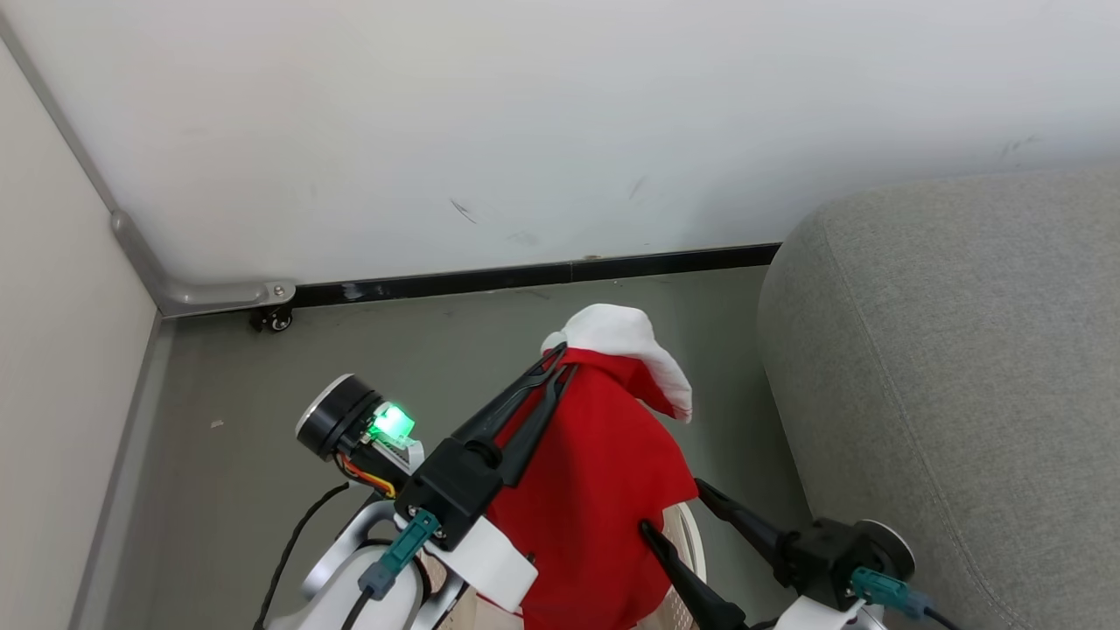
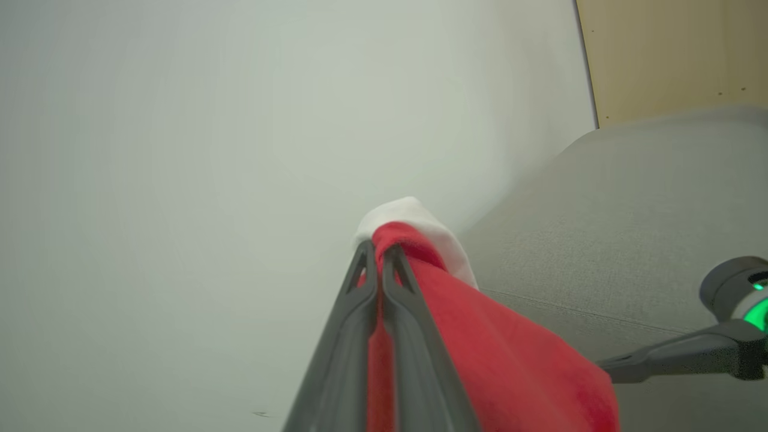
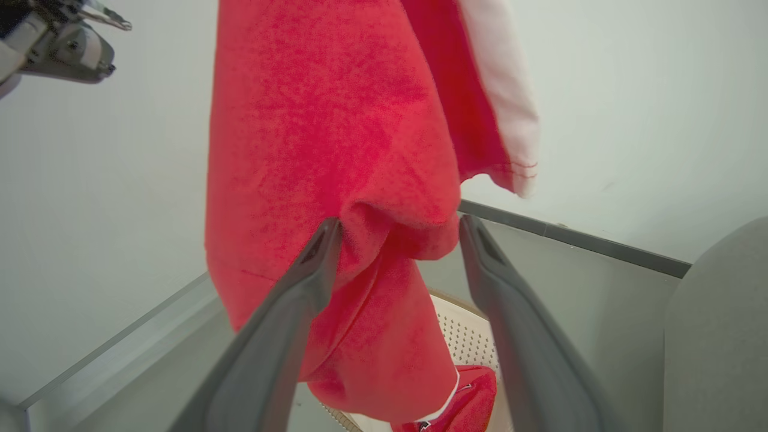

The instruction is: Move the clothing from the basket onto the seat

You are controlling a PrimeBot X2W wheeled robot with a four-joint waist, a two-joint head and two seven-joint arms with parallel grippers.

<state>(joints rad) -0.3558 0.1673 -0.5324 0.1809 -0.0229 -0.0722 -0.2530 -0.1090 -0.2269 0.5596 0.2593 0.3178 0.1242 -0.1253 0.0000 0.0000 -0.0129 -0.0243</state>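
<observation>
A bright red garment (image 1: 586, 490) with white trim hangs in the air, and my left gripper (image 1: 558, 360) is shut on its top, just below the white trim. The wrist view shows the same grip (image 2: 377, 249) on the red cloth (image 2: 510, 360). My right gripper (image 1: 672, 506) is open beside the hanging cloth, its fingers (image 3: 318, 252) straddling a red fold (image 3: 336, 150). Below, the cream basket (image 3: 465, 339) has its perforated wall showing, with a second red piece (image 3: 468, 405) inside. The grey seat (image 1: 954, 367) lies to the right.
A white wall with a black skirting strip (image 1: 542, 273) runs behind. A cream panel on a metal bracket and caster (image 1: 276, 319) stands at the left. Grey floor (image 1: 227, 437) lies between panel and sofa.
</observation>
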